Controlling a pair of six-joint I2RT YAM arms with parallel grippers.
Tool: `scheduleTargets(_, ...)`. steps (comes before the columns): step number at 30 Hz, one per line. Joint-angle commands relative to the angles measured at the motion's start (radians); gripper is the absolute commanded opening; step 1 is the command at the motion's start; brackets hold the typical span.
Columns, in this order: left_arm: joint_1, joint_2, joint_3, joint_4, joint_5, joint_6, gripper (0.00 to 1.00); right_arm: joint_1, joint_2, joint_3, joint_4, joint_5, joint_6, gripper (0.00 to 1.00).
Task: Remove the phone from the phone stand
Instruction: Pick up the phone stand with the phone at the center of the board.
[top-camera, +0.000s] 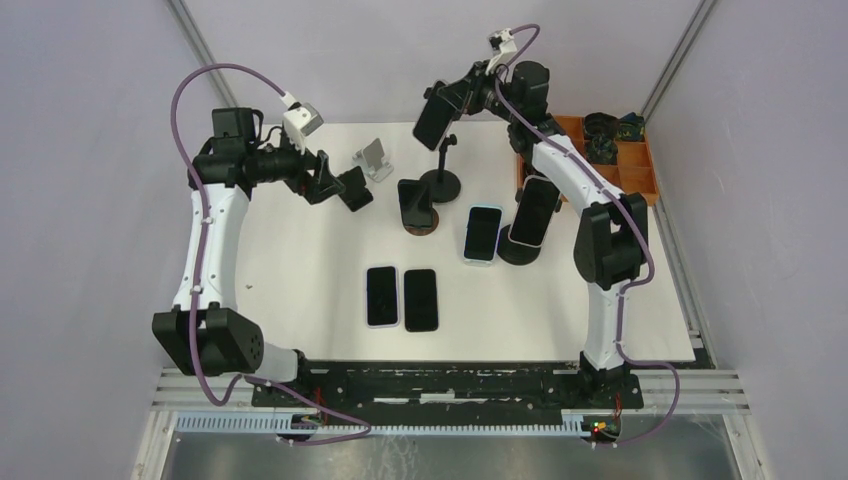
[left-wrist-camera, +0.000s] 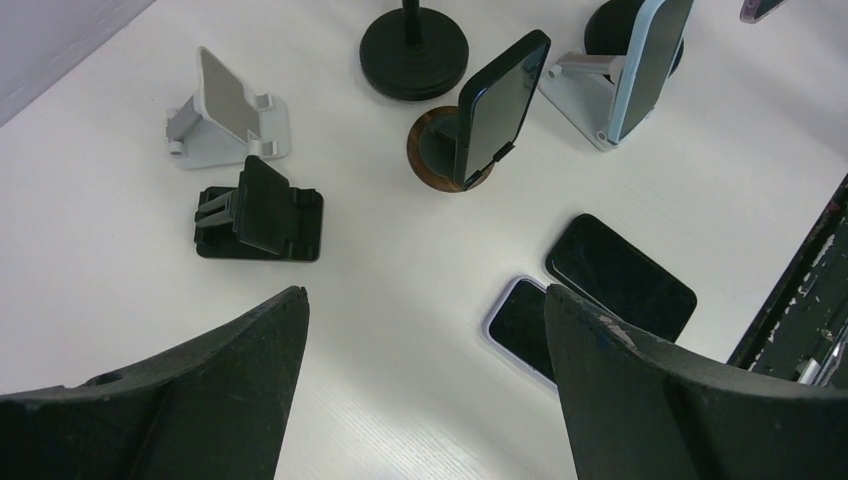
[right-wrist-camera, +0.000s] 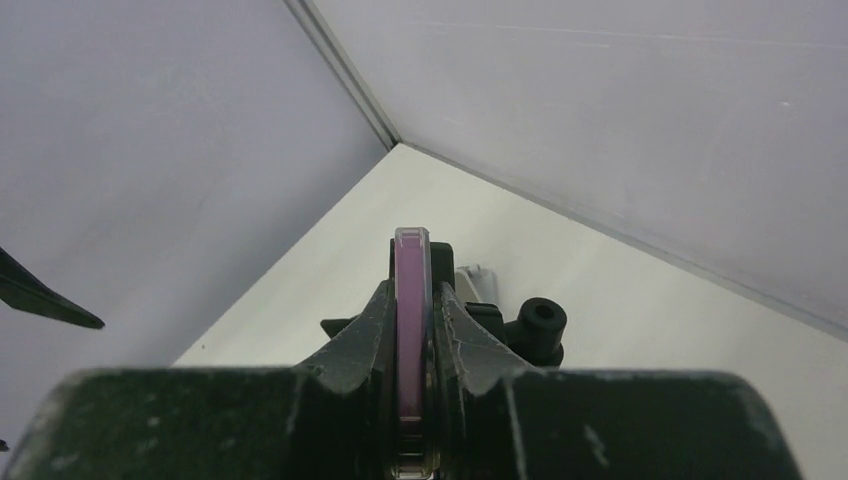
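1. The dark slab phone with a lilac edge (top-camera: 432, 115) is still on the holder at the top of the black pole stand with a round base (top-camera: 441, 181). It is not yet lifted off; it has not yet been set down.
2. The right hand (right-wrist-camera: 411, 300) pinches the phone across its thin faces, with the lilac edge standing between the two fingers. The grip covers only a narrow strip of a smooth slab, so a quick swing or tilt could let it slide out. It would then drop onto the pole stand's post or the white desk (top-camera: 300, 290).
3. Just on the near side of the pole stand, a dark phone leans on a round wood-brown stand (top-camera: 415, 207). To the right of that, a light-blue-cased phone (top-camera: 482, 233) is propped up. A straight descent towards the arm bases could clip either one and topple it.
4. Well nearer than the pole stand, two black phones lie flat side by side (top-camera: 401, 298). Setting the held phone on top of them could scuff the glass.
5. The left hand (left-wrist-camera: 425, 292) hangs spread and empty to the left of the pole stand. A leftward sweep by the right arm risks contact between the two.
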Motion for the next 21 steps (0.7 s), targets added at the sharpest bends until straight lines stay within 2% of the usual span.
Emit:
scheduleTargets(1, 0.004, -0.055, 0.001, -0.010, 0.049, 0.035, 0.92, -0.041, -0.070, 0.098, 0.279, 0.043, 0.238, 0.00)
scheduleTargets(4, 0.005, -0.063, 0.010, -0.006, 0.062, 0.018, 0.92, -0.053, -0.092, 0.124, 0.299, 0.038, 0.305, 0.00)
scheduleTargets(13, 0.005, -0.094, 0.003, 0.066, 0.113, -0.088, 0.91, -0.069, -0.264, 0.095, 0.322, 0.071, 0.340, 0.00)
scheduleTargets(21, 0.004, -0.148, 0.027, 0.145, 0.152, -0.217, 0.97, -0.068, -0.425, 0.080, 0.285, 0.074, 0.448, 0.00)
